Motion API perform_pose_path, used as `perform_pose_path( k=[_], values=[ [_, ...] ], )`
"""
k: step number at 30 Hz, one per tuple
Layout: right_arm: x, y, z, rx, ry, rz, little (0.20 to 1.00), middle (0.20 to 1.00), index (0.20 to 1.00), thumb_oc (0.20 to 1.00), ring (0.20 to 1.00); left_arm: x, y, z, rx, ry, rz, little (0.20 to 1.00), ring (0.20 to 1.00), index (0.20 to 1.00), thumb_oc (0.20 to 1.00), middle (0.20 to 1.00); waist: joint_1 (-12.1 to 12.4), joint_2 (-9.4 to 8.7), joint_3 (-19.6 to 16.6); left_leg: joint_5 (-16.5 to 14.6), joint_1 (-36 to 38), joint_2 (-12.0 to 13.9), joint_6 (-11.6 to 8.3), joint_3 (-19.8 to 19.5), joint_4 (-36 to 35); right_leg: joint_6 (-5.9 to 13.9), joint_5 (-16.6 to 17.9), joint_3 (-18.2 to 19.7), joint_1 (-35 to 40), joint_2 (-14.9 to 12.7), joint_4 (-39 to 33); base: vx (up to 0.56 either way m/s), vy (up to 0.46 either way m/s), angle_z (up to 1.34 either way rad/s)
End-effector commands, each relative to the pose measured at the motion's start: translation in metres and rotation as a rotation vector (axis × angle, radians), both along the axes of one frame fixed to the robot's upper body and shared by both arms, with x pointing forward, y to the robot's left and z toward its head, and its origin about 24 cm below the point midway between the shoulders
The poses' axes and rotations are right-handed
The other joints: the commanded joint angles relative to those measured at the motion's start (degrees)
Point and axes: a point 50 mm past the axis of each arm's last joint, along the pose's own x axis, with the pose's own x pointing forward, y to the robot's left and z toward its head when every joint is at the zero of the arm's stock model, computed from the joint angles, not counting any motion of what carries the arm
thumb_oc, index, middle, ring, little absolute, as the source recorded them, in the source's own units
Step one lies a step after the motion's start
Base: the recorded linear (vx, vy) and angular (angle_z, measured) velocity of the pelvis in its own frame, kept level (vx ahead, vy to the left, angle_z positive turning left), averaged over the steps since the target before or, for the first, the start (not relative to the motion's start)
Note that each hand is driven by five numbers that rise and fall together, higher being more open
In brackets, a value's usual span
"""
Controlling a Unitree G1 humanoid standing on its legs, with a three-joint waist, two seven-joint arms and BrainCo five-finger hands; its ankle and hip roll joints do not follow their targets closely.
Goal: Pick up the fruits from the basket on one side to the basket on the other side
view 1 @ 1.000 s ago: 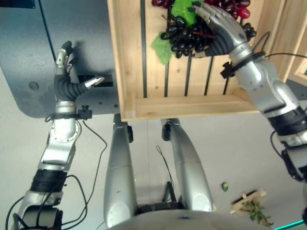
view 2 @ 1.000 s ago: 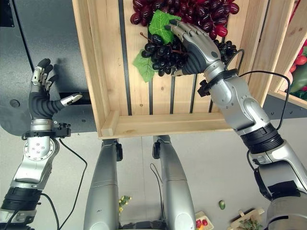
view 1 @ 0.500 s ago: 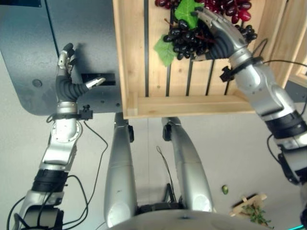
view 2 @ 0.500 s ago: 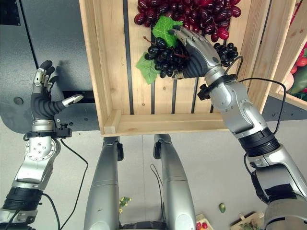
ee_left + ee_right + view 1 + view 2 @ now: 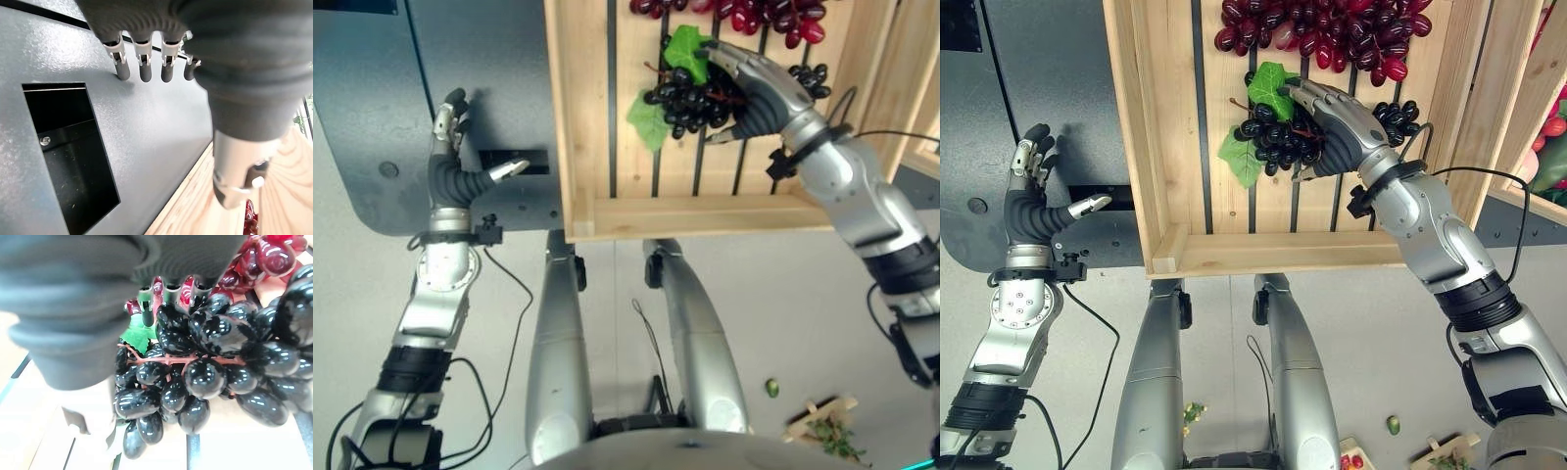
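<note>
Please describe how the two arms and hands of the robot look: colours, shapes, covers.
Both arms are silver-grey rounded shells with black ribbed bands between segments. Each hand, left hand and right hand, has a dark ribbed cover around the base of its thumb, and silver fingers with dark tips. A small black clamp sits at each wrist.

Dark grey table (image 5: 372,117), slatted wooden crate (image 5: 1234,240) on it, red grapes (image 5: 1332,29) inside

Black grape bunch (image 5: 1278,137) w/ green leaves, glossy, at right hand's (image 5: 1337,117) open fingers inside wooden slatted crate (image 5: 1234,250). Red grape bunch (image 5: 1332,29) lies just beyond, at crate's far end.
</note>
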Motion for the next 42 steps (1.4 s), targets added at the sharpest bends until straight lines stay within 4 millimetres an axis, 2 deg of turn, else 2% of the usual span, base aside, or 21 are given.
perform_pose_path(
  k=[1, 2, 3, 4, 5, 6, 10, 18, 24, 30, 31, 33, 34, 42],
  values=[
    [-0.006, 0.013, -0.018, -0.011, 0.079, 0.089, 1.000, 1.000, 1.000, 1.000, 1.000, -0.010, 0.003, 0.006, 0.025, -0.045, 0.005, 1.000, 1.000, 1.000, 1.000, 1.000, -2.16, -0.25, -0.38, -5.19, 1.97, 1.96, -1.31, -1.00, 3.31, 8.11, -0.76, 1.21, 1.92, -3.82, -1.60, 0.00, 0.000, 0.00],
    [-0.006, 0.012, -0.018, -0.006, 0.079, 0.088, 0.856, 0.856, 0.856, 0.856, 0.856, -0.010, 0.003, 0.006, 0.022, -0.045, 0.005, 1.000, 1.000, 1.000, 1.000, 1.000, -2.17, -0.25, -0.38, -5.18, 1.99, 1.95, -1.28, -1.04, 3.27, 8.09, -0.80, 1.21, 1.97, -3.82, -1.62, 0.00, 0.000, 0.00],
    [-0.006, 0.012, -0.019, 0.004, 0.081, 0.087, 0.768, 0.768, 0.768, 0.768, 0.768, -0.010, 0.002, 0.006, 0.020, -0.046, 0.005, 1.000, 1.000, 1.000, 1.000, 1.000, -2.14, -0.21, -0.38, -5.16, 2.00, 1.97, -1.28, -1.06, 3.22, 8.10, -0.78, 1.22, 2.02, -3.84, -1.69, 0.00, 0.000, 0.00],
    [-0.005, 0.013, -0.019, 0.006, 0.080, 0.087, 0.790, 0.790, 0.790, 0.790, 0.790, -0.010, 0.002, 0.006, 0.017, -0.046, 0.005, 1.000, 1.000, 1.000, 1.000, 1.000, -2.10, -0.15, -0.38, -5.10, 2.03, 1.92, -1.25, -1.10, 3.10, 8.09, -0.76, 1.22, 2.00, -3.78, -1.71, 0.00, 0.000, 0.00],
    [-0.005, 0.012, -0.019, 0.012, 0.079, 0.085, 0.950, 0.950, 0.950, 0.950, 0.950, -0.009, 0.002, 0.006, 0.016, -0.048, 0.005, 1.000, 1.000, 1.000, 1.000, 1.000, -2.12, -0.16, -0.38, -5.05, 2.05, 1.94, -1.26, -1.07, 2.98, 8.10, -0.74, 1.20, 2.04, -3.80, -1.81, 0.00, 0.000, 0.00],
    [-0.004, 0.013, -0.019, 0.018, 0.077, 0.084, 1.000, 1.000, 1.000, 1.000, 1.000, -0.009, 0.002, 0.006, 0.015, -0.047, 0.002, 1.000, 1.000, 1.000, 1.000, 1.000, -2.08, -0.12, -0.38, -5.03, 2.00, 1.97, -1.24, -1.10, 2.93, 8.10, -0.72, 1.21, 1.95, -3.83, -1.84, 0.00, 0.000, 0.00],
    [0.001, 0.015, -0.020, 0.032, 0.081, 0.071, 1.000, 1.000, 1.000, 1.000, 1.000, -0.008, 0.000, 0.005, 0.009, -0.043, -0.001, 1.000, 1.000, 1.000, 1.000, 1.000, -1.88, 0.16, -0.38, -5.04, 1.79, 1.98, -1.15, -1.22, 2.96, 8.07, -0.71, 1.27, 1.69, -3.88, -1.71, 0.00, 0.000, 0.00],
    [0.026, 0.024, -0.012, 0.038, 0.049, -0.003, 1.000, 1.000, 1.000, 1.000, 1.000, -0.001, -0.006, 0.002, -0.010, -0.033, -0.017, 1.000, 1.000, 1.000, 1.000, 1.000, -0.94, 1.30, -0.38, -4.98, 1.36, 1.90, -1.10, -1.18, 2.96, 7.98, -0.70, 1.26, 1.05, -3.89, -1.49, 0.00, 0.000, 0.00],
    [0.031, 0.028, -0.006, 0.049, 0.019, -0.017, 1.000, 1.000, 1.000, 1.000, 1.000, 0.001, -0.008, 0.004, -0.020, -0.041, -0.017, 1.000, 1.000, 1.000, 1.000, 1.000, -0.87, 1.51, -0.38, -4.87, 1.12, 1.80, -1.09, -1.27, 2.67, 8.03, -0.70, 1.13, 0.86, -3.96, -1.64, 0.00, 0.000, 0.00],
    [0.033, 0.028, -0.008, 0.057, 0.027, -0.024, 1.000, 1.000, 1.000, 1.000, 1.000, 0.002, -0.009, 0.004, -0.025, -0.041, -0.017, 1.000, 1.000, 1.000, 1.000, 1.000, -0.87, 1.62, -0.38, -4.91, 0.77, 1.74, -1.11, -1.34, 2.85, 7.95, -0.83, 1.08, 0.55, -4.00, -1.49, 0.00, 0.000, 0.00],
    [0.034, 0.028, -0.008, 0.055, 0.030, -0.025, 0.827, 0.827, 0.827, 0.827, 0.827, 0.002, -0.010, 0.004, -0.024, -0.041, -0.018, 1.000, 1.000, 1.000, 1.000, 1.000, -0.89, 1.62, -0.38, -4.91, 0.67, 1.73, -1.11, -1.33, 2.92, 7.97, -0.86, 1.11, 0.48, -4.01, -1.45, 0.00, 0.000, 0.00],
    [0.034, 0.027, -0.009, 0.054, 0.032, -0.029, 0.231, 0.231, 0.231, 0.231, 0.231, 0.002, -0.010, 0.003, -0.023, -0.039, -0.019, 1.000, 1.000, 1.000, 1.000, 1.000, -0.93, 1.69, -0.38, -4.93, 0.55, 1.71, -1.08, -1.26, 2.98, 7.98, -0.94, 1.15, 0.31, -4.02, -1.26, 0.00, 0.000, 0.00],
    [0.034, 0.027, -0.009, 0.054, 0.032, -0.029, 0.200, 0.200, 0.200, 0.200, 0.200, 0.002, -0.010, 0.004, -0.023, -0.040, -0.017, 1.000, 1.000, 1.000, 1.000, 1.000, -0.92, 1.74, -0.38, -4.91, 0.59, 1.74, -1.07, -1.25, 2.88, 7.99, -0.91, 1.13, 0.26, -4.01, -1.24, 0.00, 0.000, 0.00],
    [0.032, 0.029, -0.006, 0.056, 0.020, -0.015, 0.200, 0.200, 0.200, 0.200, 0.200, 0.002, -0.009, 0.004, -0.023, -0.042, -0.014, 1.000, 1.000, 1.000, 1.000, 1.000, -0.96, 1.83, -0.38, -4.91, 0.42, 1.76, -1.02, -1.20, 2.89, 8.10, -0.84, 1.28, 0.15, -4.03, -1.21, 0.00, 0.000, 0.00]
  ],
)
